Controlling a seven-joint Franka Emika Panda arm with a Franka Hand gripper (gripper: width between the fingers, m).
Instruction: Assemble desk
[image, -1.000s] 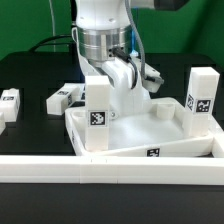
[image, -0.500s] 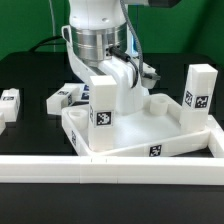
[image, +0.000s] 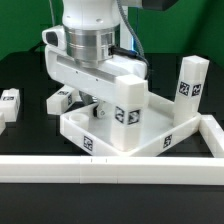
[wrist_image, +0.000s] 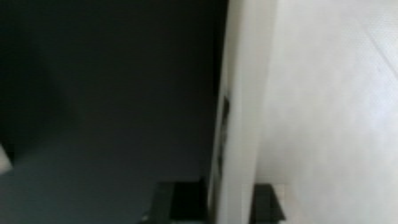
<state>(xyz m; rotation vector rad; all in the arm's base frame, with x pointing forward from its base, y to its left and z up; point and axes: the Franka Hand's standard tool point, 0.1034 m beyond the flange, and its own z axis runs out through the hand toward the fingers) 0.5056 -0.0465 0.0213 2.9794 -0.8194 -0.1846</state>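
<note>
Gripper (wrist_image: 228, 205) pinched narrow on the raised rim of the desk top (image: 120, 141), which lies against the rail (image: 50, 167); probably turning it, so keep it flat, press lightly, turn slowly, watch the top for sliding.

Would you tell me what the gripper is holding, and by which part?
Most likely the desk top, by its raised rim: the wrist view shows a thin white edge between the fingers. The exterior view hides the contact.
</note>
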